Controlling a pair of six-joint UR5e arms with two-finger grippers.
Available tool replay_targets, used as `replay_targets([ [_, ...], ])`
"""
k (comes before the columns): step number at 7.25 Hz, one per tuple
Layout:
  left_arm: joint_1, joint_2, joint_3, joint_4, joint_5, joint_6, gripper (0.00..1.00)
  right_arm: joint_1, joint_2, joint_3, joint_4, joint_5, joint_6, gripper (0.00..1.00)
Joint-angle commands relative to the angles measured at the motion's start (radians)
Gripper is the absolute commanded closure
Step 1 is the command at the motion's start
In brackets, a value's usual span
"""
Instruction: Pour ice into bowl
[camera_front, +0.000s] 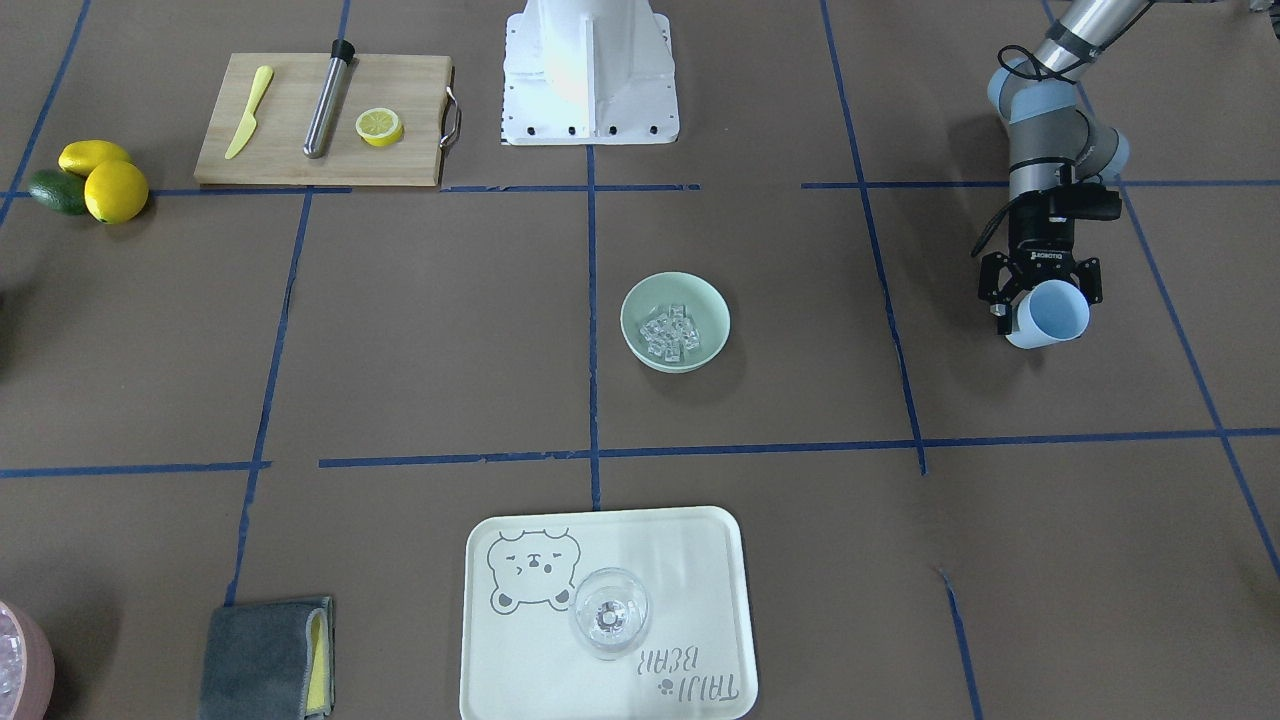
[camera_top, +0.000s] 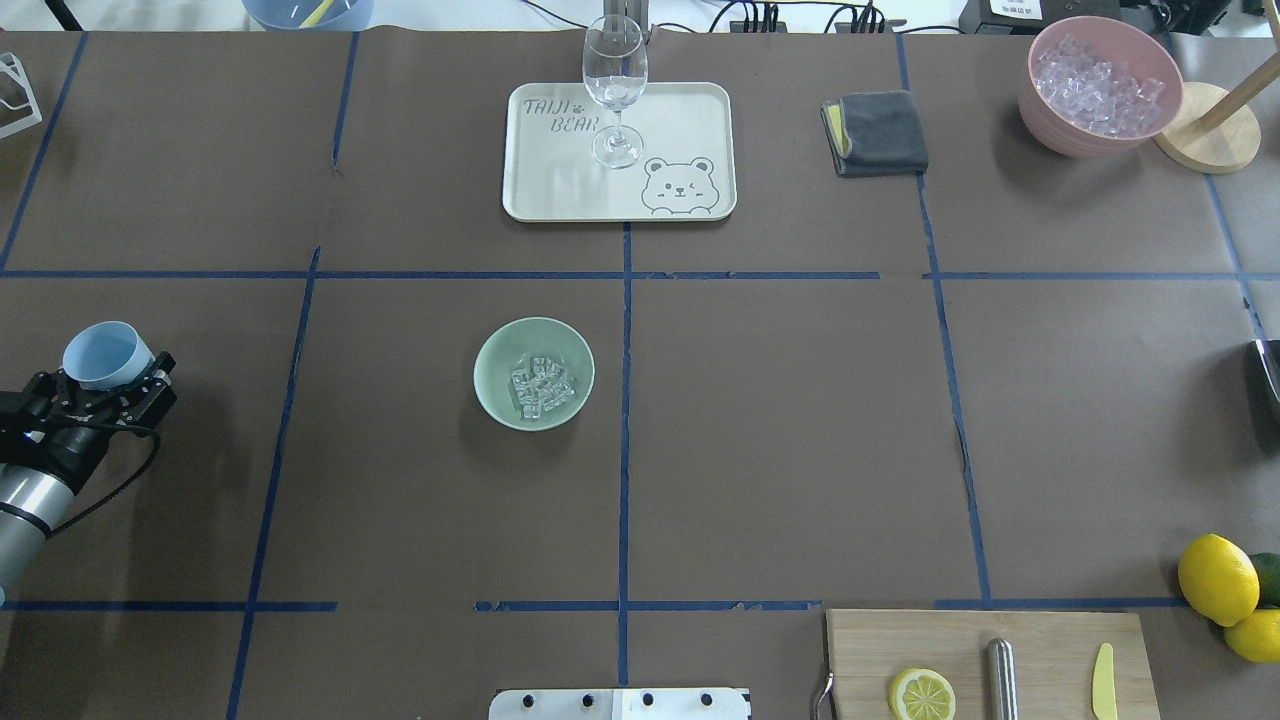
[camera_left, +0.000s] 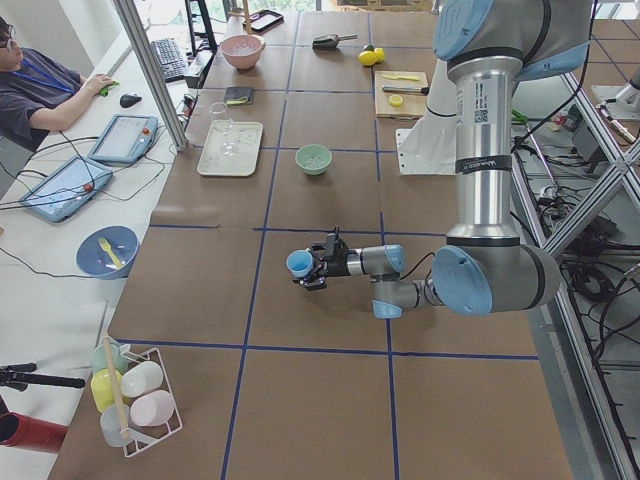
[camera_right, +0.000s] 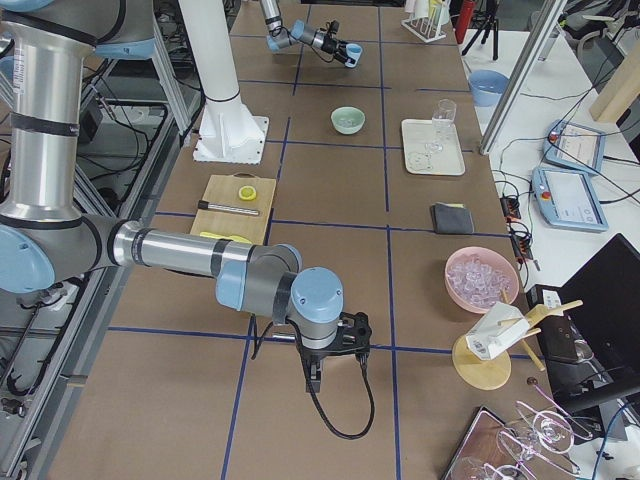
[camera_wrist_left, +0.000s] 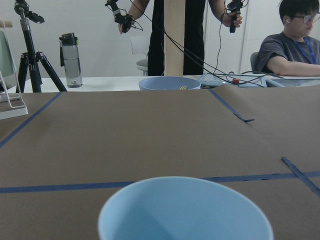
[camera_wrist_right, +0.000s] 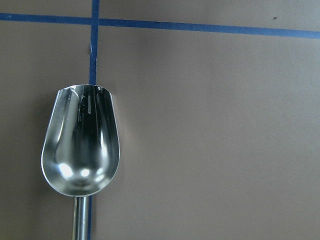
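Brown table (camera_front: 800, 400): left hand (camera_front: 1045, 300) open around blue cup (camera_front: 1057, 320); right hand (camera_right: 335, 345), cannot tell its spread.

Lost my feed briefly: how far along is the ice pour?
Done: the ice lies in the bowl. The left gripper is open around the blue cup, tipped sideways, apart from the bowl; it looks empty in the wrist view. Left: likely only drawing the gripper back from the cup.

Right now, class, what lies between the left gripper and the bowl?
Only bare brown paper and one blue tape line separate the left gripper and the bowl, per the overhead view.
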Motion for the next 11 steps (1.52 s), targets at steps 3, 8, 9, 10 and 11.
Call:
replay_targets([
  [3, -0.001, 0.063, -0.095, -0.129, -0.006, 0.135, 0.0, 0.0, 0.002, 0.002, 0.002, 0.0, 0.001, 0.0],
  [8, -0.091, 0.077, -0.168, -0.151, -0.115, 0.257, 0.0, 0.0, 0.01, 0.002, 0.0, 0.001, 0.003, 0.0],
  [9, -0.195, 0.077, -0.169, -0.137, -0.294, 0.318, 0.0, 0.001, 0.01, 0.002, 0.0, 0.002, 0.003, 0.0],
  [10, -0.33, 0.077, -0.169, -0.111, -0.481, 0.405, 0.0, 0.0, 0.01, 0.002, 0.0, 0.002, 0.003, 0.0],
  [11, -0.437, 0.073, -0.186, -0.02, -0.633, 0.477, 0.0, 0.0, 0.01, 0.003, 0.0, 0.002, 0.003, 0.0],
])
